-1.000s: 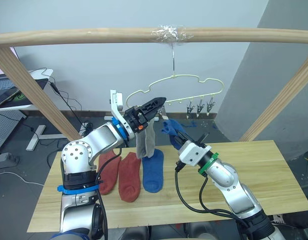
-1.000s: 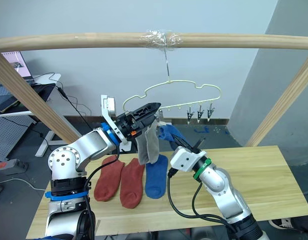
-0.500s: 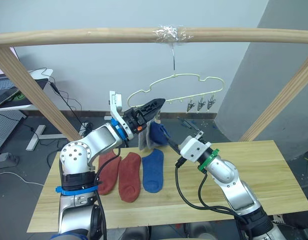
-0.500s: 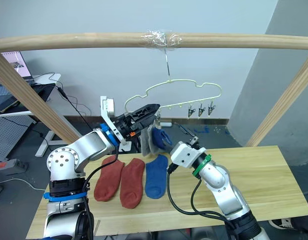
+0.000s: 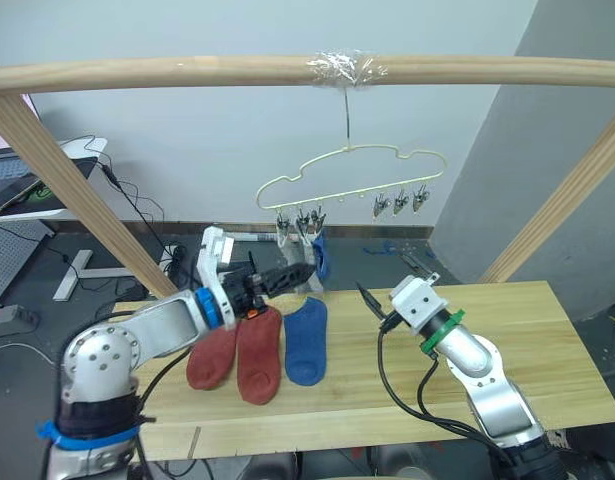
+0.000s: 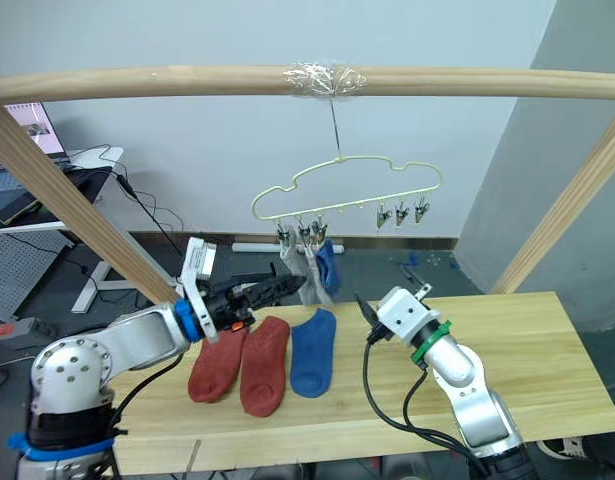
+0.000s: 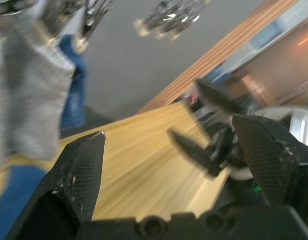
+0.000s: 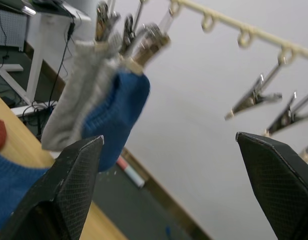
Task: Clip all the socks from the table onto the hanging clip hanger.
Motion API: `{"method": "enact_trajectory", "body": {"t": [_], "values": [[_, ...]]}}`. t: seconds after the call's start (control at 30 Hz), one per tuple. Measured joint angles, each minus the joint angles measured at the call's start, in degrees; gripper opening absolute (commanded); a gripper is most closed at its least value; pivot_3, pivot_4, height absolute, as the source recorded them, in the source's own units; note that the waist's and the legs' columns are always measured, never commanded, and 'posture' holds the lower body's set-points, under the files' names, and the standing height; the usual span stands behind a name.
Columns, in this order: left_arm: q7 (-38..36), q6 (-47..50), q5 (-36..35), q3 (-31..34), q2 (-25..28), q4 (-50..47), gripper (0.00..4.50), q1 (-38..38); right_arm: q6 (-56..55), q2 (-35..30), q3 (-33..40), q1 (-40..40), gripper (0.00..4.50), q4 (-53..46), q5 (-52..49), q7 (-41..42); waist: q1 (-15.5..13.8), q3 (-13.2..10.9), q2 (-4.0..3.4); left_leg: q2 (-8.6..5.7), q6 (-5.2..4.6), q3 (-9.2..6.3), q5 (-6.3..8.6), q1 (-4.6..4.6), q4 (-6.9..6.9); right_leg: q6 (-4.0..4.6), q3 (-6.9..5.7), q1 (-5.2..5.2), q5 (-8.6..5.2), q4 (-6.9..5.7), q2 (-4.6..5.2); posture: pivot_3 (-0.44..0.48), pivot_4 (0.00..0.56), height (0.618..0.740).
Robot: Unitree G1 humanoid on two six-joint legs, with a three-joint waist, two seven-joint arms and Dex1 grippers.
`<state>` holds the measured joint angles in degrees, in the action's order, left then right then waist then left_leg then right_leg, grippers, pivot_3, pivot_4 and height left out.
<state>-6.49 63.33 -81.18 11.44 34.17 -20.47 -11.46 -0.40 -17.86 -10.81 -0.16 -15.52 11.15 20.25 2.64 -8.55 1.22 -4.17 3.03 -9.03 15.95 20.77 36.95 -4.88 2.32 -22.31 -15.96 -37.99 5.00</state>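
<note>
Left eye view, scene: a thick wooden pole (image 5: 187, 72) runs across the top of the frame; the clip hanger (image 5: 349, 178) hangs from it by its metal hook, just right of centre.
Left arm: it reaches from the lower left toward the centre, forearm low and nearly level over the table (image 5: 547, 340), fingers pointing right.
Left gripper (image 5: 287, 279): its two black fingers stand spread apart and hold nothing; in the left wrist view the fingertips (image 7: 86, 162) are wide apart with bare tabletop between them. It hovers well above the table, in front of the lower part of the clipped socks.
Right arm: it rises from the lower right, forearm slanting up and left to a white wrist block with a green ring, right of centre.
Right gripper (image 5: 392, 282): fingers parted and empty; the right wrist view shows both fingertips (image 8: 76, 175) far apart, pointing toward the hanger's clips.
Clipped socks: two light grey socks (image 6: 305, 275) and a blue sock (image 6: 327, 265) hang side by side from the left-hand clips, touching each other.
Free clips (image 5: 397, 203): three metal clips hang bare at the hanger's right end.
Socks on the table: two rust-red socks (image 5: 257, 352) lie side by side at centre-left, and a second blue sock (image 5: 307, 340) lies just right of them, all flat on the planks.
</note>
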Motion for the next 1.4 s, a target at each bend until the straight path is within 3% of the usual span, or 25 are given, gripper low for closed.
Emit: {"method": "enact_trajectory", "body": {"t": [0.27, 0.4, 0.47, 0.57, 0.63, 0.8, 0.97, 1.4], "values": [[-12.4, -13.7, 25.6, -6.7, 6.7, -9.5, 4.5, 10.8, 11.5, 0.3, 6.3, 3.1, 4.45, -6.0, -8.0, 1.8, -0.5, 0.0, -0.05, 0.06, -0.12, 0.08, 0.07, 0.01, -0.02, 0.04, 0.02, 0.0, 0.0, 0.03, -0.01, -0.043, 0.083, 0.74], [-17.3, -23.5, 35.9, -8.4, 6.3, -11.2, 4.5, 15.0, 18.0, 3.6, 7.4, 1.4, 4.45, -8.1, -10.9, 0.4, -0.8, 0.2, -0.14, 0.1, -0.14, 0.14, 0.08, 0.0, -0.01, 0.07, 0.03, 0.0, 0.02, 0.02, -0.02, -0.033, 0.07, 0.74], [-20.6, -27.8, 41.0, -10.3, 7.6, -11.5, 4.5, 17.9, 19.7, 4.7, 7.4, 0.8, 4.09, -8.6, -11.9, -0.3, -0.8, 0.4, -0.2, 0.11, -0.14, 0.19, 0.08, 0.0, -0.02, 0.07, 0.03, 0.0, 0.02, 0.05, -0.03, -0.028, 0.07, 0.74], [-21.7, -36.0, 48.5, -11.4, 4.4, -10.9, 4.5, 21.4, 21.0, 5.6, 7.2, -0.9, 3.15, -8.4, -11.7, -2.0, -0.9, 0.5, -0.34, 0.09, -0.2, 0.21, 0.11, 0.02, 0.0, 0.05, 0.08, 0.0, 0.02, 0.08, -0.01, -0.023, 0.069, 0.74], [-21.8, -40.9, 52.4, -11.3, 2.7, -10.1, 4.5, 21.7, 21.1, 5.6, 6.6, -2.4, 3.15, -8.3, -9.3, -4.1, -1.0, 0.7, -0.33, 0.1, -0.2, 0.22, 0.11, 0.01, 0.0, 0.06, -0.02, 0.0, 0.03, 0.06, -0.02, -0.018, 0.07, 0.74], [-25.5, -46.2, 56.1, -11.0, 2.0, -4.9, 4.5, 19.6, 22.5, 7.8, 6.3, -5.2, 3.15, -7.8, -9.0, -6.3, -1.0, 1.0, -0.47, 0.13, -0.23, 0.23, 0.11, 0.0, 0.0, 0.06, -0.04, 0.01, 0.03, 0.01, -0.06, -0.009, 0.076, 0.74], [-32.9, -48.8, 51.3, -8.5, 1.1, -4.6, 4.5, 19.0, 24.4, 10.5, 6.2, -10.1, 1.5, -7.3, -12.4, -6.1, -0.9, 1.0, -0.46, 0.18, -0.24, 0.12, 0.12, -0.01, -0.02, 0.07, -0.01, 0.0, 0.04, 0.02, -0.07, 0.007, 0.081, 0.74], [-35.3, -48.6, 48.7, -6.6, -0.1, -7.6, 4.5, 18.4, 25.3, 15.2, 5.2, -17.5, 1.5, 0.2, -12.5, -9.4, -0.9, 1.0, -0.5, 0.18, -0.24, 0.04, 0.12, -0.02, -0.03, 0.08, -0.05, -0.01, 0.04, 0.0, -0.11, 0.022, 0.111, 0.74]]}}
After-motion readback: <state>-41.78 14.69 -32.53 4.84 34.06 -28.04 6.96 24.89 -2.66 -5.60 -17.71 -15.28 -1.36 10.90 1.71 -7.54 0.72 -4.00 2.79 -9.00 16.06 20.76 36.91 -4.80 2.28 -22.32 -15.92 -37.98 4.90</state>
